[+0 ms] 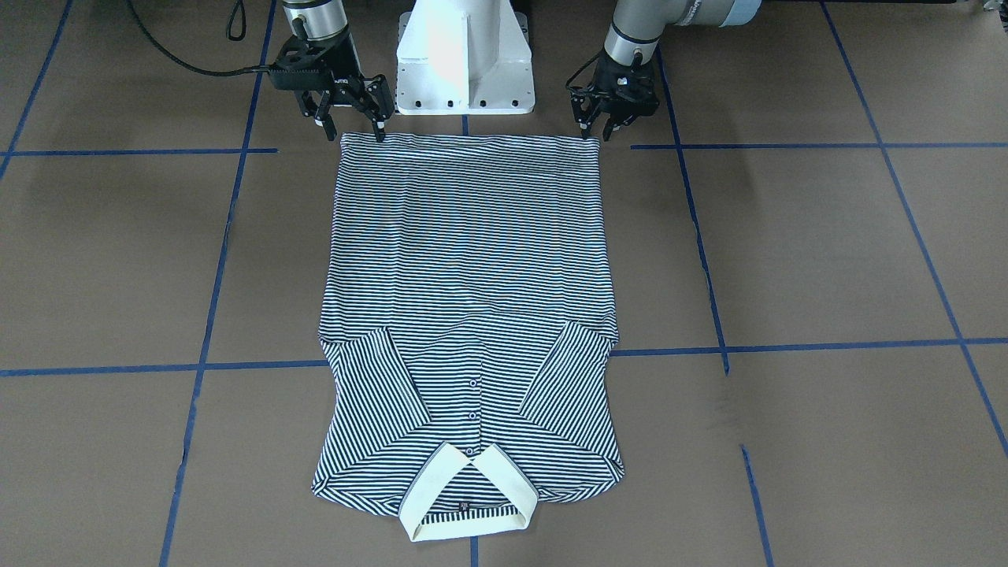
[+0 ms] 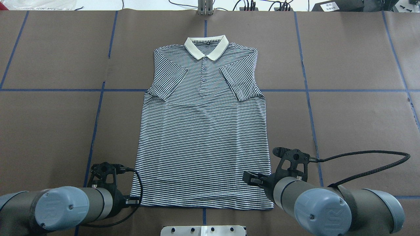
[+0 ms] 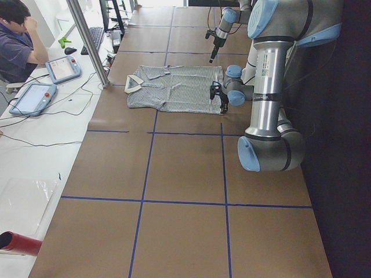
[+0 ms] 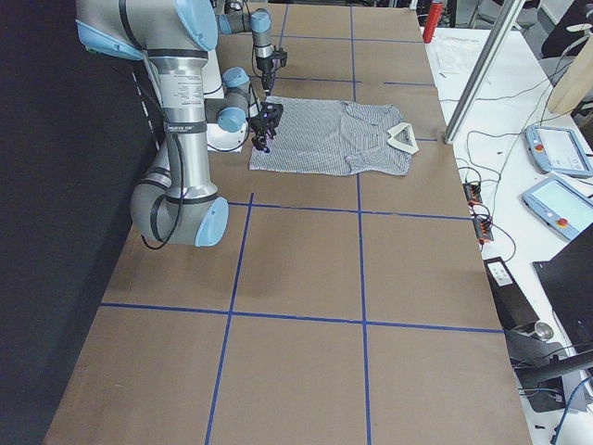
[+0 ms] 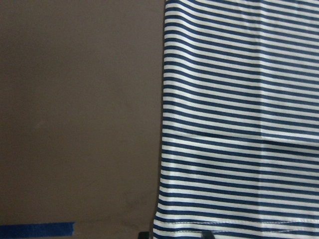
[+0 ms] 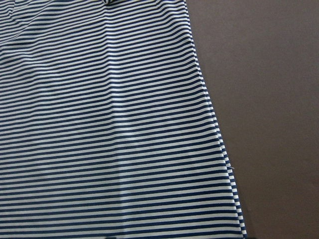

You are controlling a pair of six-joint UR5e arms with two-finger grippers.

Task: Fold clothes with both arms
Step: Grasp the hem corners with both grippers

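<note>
The striped polo shirt [image 1: 472, 260] lies flat and face up on the brown table, sleeves folded in over the chest. Its cream collar [image 1: 465, 492] points away from the robot and its hem [image 2: 201, 206] lies near the base. My left gripper [image 1: 594, 130] hovers open at the hem corner on my left, and the left wrist view shows that corner of the shirt [image 5: 239, 124]. My right gripper [image 1: 354, 127] stands open at the other hem corner, one fingertip over the cloth edge. The right wrist view shows the shirt's side edge [image 6: 214, 129]. Neither gripper holds any cloth.
The white pedestal base [image 1: 465, 55] stands just behind the hem. Blue tape lines [image 1: 118, 368] grid the brown table. A black cable [image 2: 367, 157] loops off the right wrist. A person [image 3: 17, 40] sits by tablets beyond the table's far side, near a metal pole [image 3: 90, 43].
</note>
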